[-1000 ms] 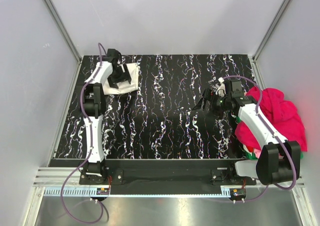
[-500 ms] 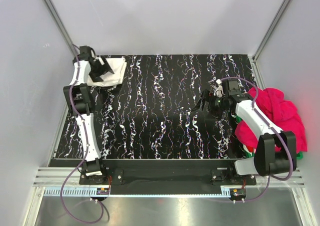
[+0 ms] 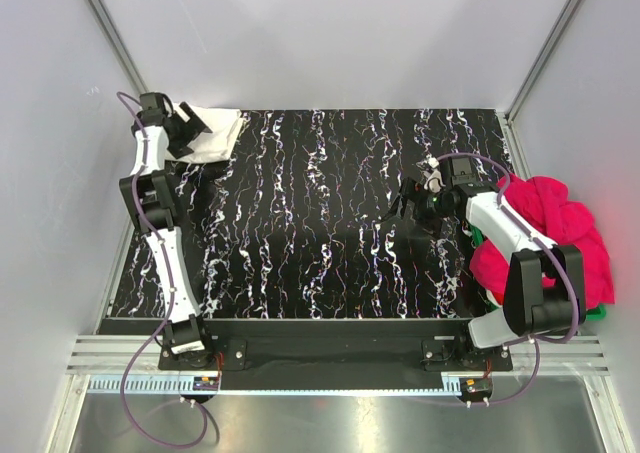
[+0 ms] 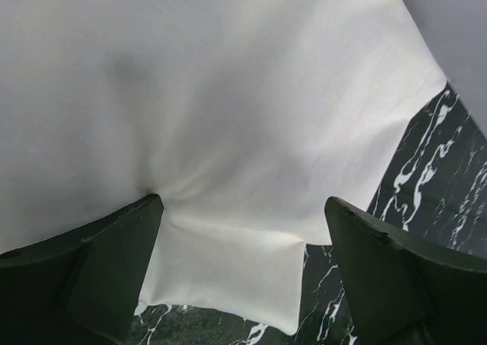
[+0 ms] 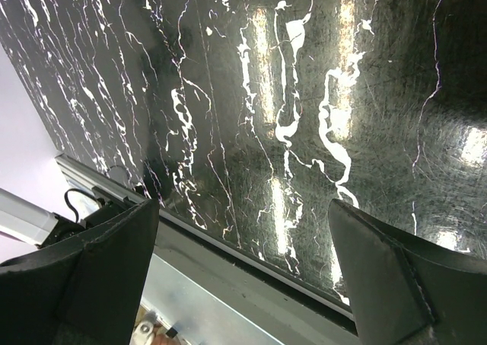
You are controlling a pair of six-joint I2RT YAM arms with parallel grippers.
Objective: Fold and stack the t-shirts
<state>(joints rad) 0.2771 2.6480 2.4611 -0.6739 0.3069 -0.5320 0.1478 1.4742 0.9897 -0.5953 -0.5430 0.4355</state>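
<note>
Only the overhead view catches the crumpled magenta-pink cotton t-shirts (image 3: 555, 228) at right; the wrist views show the left pincer (image 4: 243, 202) spread wide over the folded white cotton t-shirt (image 4: 228, 109), the right pincer (image 5: 243, 204) likewise above the black marbled desk (image 5: 304, 94).

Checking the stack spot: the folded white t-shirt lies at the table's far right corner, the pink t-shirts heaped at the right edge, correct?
No: the top external view shows the white t-shirt at the far left corner of the table. The pink t-shirts are heaped at the right edge.

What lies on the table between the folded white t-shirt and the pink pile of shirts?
The top view shows only black marbled table there, plus the right gripper, fingers open, near the pink pile. The white t-shirt sits far left.
</note>
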